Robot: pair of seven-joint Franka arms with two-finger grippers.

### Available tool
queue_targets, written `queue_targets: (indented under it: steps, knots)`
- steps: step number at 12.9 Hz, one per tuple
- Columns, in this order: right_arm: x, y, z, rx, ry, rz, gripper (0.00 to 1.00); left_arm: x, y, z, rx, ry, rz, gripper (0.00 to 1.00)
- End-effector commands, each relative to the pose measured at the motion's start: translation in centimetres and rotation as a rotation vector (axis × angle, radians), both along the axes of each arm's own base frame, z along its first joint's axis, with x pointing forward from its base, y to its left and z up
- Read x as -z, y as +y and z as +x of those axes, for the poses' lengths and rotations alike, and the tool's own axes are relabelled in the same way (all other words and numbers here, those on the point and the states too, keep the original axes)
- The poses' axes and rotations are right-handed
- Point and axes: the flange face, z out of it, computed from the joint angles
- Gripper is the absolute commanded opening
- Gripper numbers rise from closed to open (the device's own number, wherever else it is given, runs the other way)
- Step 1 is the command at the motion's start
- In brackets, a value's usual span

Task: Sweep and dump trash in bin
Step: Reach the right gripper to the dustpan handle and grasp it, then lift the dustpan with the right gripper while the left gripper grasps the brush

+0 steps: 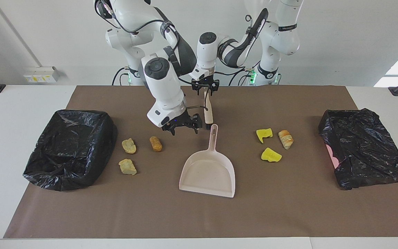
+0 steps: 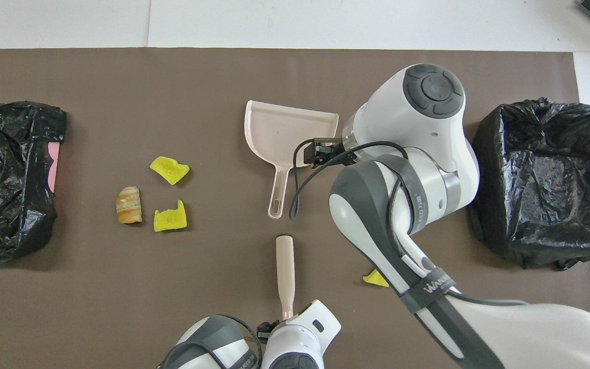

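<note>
Brown matting spans the table; at upper centre the left gripper (image 1: 205,86) sits around the brush (image 1: 208,110) tip, closed or not I cannot tell, while the right gripper (image 1: 184,130), jaws apart, hovers beside the dustpan (image 1: 207,173) handle. Trash (image 1: 155,143) lumps lie mid-frame on either side of the dustpan. They look light and soft, better pushed broadside than pinched, and the brown one's long axis runs up-frame.
</note>
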Motion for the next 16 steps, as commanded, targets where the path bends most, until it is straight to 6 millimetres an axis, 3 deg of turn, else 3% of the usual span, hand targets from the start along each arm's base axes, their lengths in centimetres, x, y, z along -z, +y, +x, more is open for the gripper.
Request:
queue_targets:
  steps: [1,5,10,11,12,13,15,16]
  knots:
    - [2.3,2.7,0.3,0.062,0.021,0.02,1.0,-1.2,0.8,1.0,0.064,0.029,0.026,0.0]
    - [6.0,7.6,-0.4,0.157,0.029,0.03,1.0,-1.9,2.1,2.9,0.059,0.052,0.053,0.0]
    - [8.2,9.5,-1.1,0.148,0.038,0.015,1.0,-3.5,4.4,2.9,0.101,0.11,0.113,0.0]
    - [8.4,9.7,-1.3,0.142,0.04,0.012,0.95,-3.9,4.9,2.9,0.106,0.116,0.117,0.0]
    - [8.3,10.0,-1.4,0.135,0.038,0.01,0.81,-4.3,5.4,2.9,0.113,0.122,0.124,0.0]
    - [8.2,10.1,-1.5,0.134,0.036,0.01,0.6,-4.8,5.6,2.7,0.121,0.123,0.124,0.0]
    - [8.2,10.5,-1.8,0.096,0.015,-0.01,0.05,-6.3,6.7,2.7,0.138,0.129,0.123,0.0]
    - [8.4,10.6,-2.0,0.083,0.004,-0.028,0.0,-7.3,7.4,2.6,0.147,0.136,0.127,0.0]
